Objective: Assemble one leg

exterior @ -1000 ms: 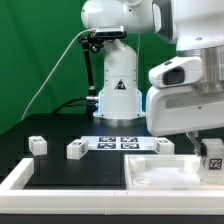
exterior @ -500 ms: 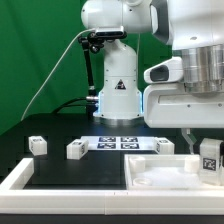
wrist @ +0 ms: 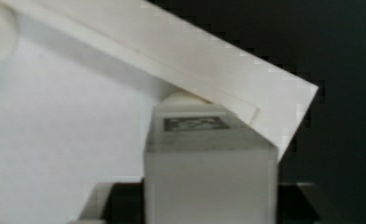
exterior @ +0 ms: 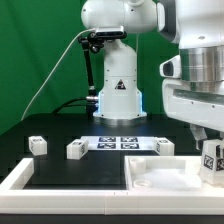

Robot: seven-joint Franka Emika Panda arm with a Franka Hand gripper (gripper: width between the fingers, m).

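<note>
Jaws were clamped on the leg (exterior: pixel 212 161), tag face outward, at about 4 o'clock in the exterior view, hard against the frame edge. It hung at the 3 o'clock end of the white tabletop (exterior: pixel 158 172); couldn't tell if they touched. In the wrist view the leg (wrist: pixel 206 165) sat between the jaws, its far end at the tabletop (wrist: pixel 64 120) corner rim. Three spares lay on the black surface (exterior: pixel 60 165): spare leg (exterior: pixel 37 145) at 9 o'clock, spare leg (exterior: pixel 77 149) nearer centre, spare leg (exterior: pixel 163 146) beside the marker board (exterior: pixel 120 142).
</note>
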